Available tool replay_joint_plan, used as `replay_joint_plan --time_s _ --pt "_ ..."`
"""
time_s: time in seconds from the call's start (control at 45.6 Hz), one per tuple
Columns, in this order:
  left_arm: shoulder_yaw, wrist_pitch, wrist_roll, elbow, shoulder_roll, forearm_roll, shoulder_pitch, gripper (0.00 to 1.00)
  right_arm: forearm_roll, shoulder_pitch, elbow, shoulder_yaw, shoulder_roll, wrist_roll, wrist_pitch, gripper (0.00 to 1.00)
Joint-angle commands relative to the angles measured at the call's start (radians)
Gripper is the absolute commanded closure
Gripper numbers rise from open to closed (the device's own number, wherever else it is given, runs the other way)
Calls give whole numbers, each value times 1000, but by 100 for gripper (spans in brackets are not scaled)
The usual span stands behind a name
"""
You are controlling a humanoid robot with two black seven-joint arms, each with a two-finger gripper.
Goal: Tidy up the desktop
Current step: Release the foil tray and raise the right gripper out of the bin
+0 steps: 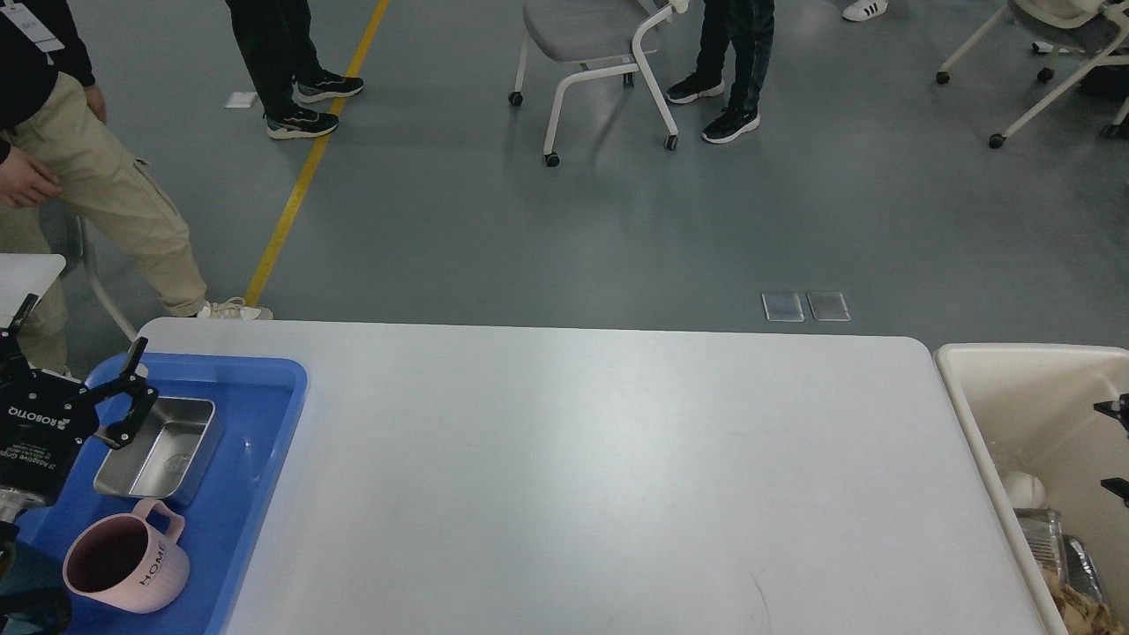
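The white desktop (582,476) fills the middle of the head view and is bare. My left gripper (79,333) hovers over the far left end of the blue tray (256,459), just left of the steel pan (159,445). It is open and holds nothing. Only the two black fingertips of my right gripper (1114,446) show at the right edge. They stand apart and empty above the cream bin (1005,379).
A pink mug (123,564) marked HOME stands in the tray in front of the pan. Foil containers and crumpled scraps (1054,556) lie in the bin. People and wheeled chairs (600,53) stand on the grey floor beyond the table.
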Motion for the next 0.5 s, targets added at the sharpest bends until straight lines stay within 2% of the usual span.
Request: replay_joint_plan --time_s 0.0,0.11,0.263,0.416,0.482 --pt "-1 -3 -1 0 1 0 12 3 0 125 3 -1 86 -8 2 0" --pt "-3 -3 -1 0 1 0 12 3 6 184 8 39 148 -8 24 0" --pt "-6 -2 -1 0 1 0 12 3 17 181 64 286 197 -9 91 0" --pt "-6 4 -1 0 3 -1 12 3 20 104 176 528 240 -14 228 0" --pt "-7 9 0 0 3 -1 10 3 20 61 236 601 263 -14 255 0"
